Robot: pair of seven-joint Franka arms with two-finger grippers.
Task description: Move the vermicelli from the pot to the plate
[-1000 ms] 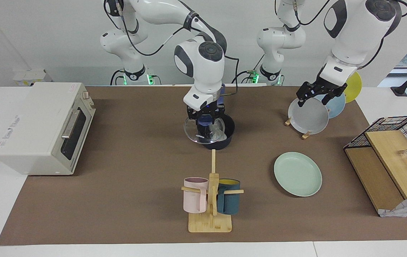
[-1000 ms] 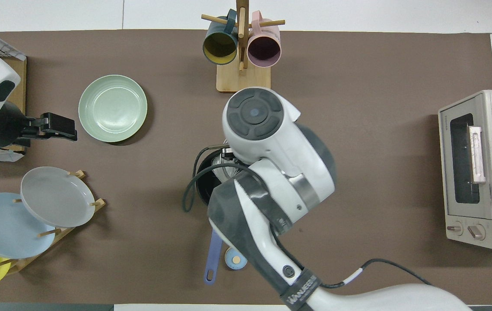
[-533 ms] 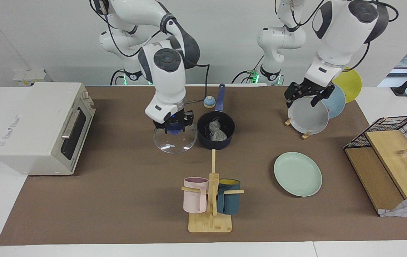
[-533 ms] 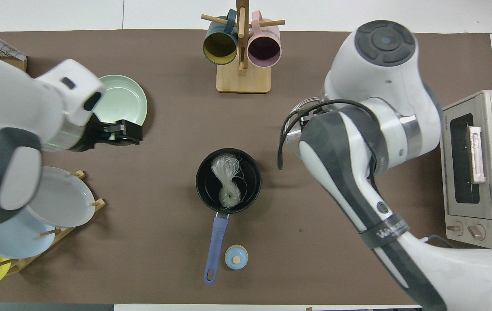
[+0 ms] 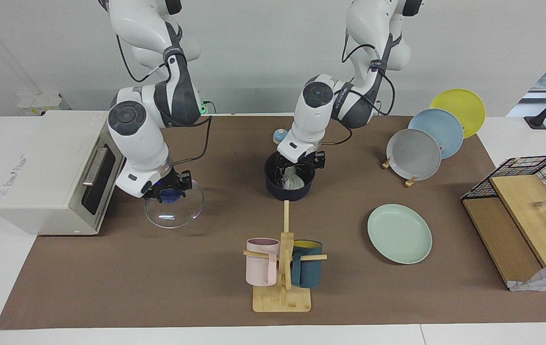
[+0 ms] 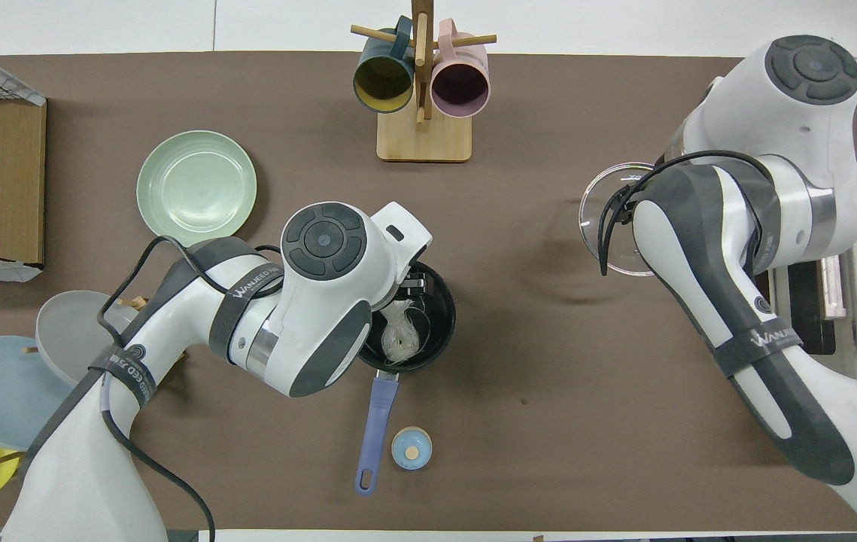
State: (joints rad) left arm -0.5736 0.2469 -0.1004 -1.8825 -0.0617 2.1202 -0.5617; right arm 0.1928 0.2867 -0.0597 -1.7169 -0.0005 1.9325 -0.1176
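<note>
The dark navy pot [image 5: 273,184] with its long blue handle [image 6: 375,421] stands mid-table. The whitish vermicelli [image 5: 293,179] lies inside it and also shows in the overhead view [image 6: 401,336]. My left gripper [image 5: 298,167] is open and reaches down into the pot's mouth, right over the vermicelli. The mint-green plate [image 5: 399,233] lies bare, farther from the robots, toward the left arm's end. My right gripper [image 5: 169,193] is shut on the blue knob of a glass lid [image 5: 177,213], held low over the mat in front of the oven.
A white toaster oven [image 5: 57,170] stands at the right arm's end. A wooden mug rack [image 5: 282,282] holds a pink and a teal mug. Grey, light blue and yellow plates [image 5: 413,154] stand in a rack. A wire basket [image 5: 531,191] and a small blue knobbed disc [image 6: 411,448] are also there.
My right gripper has carried the glass lid off the pot and toward the oven. My left arm has swung from the plate rack to the pot and lowered its gripper into it.
</note>
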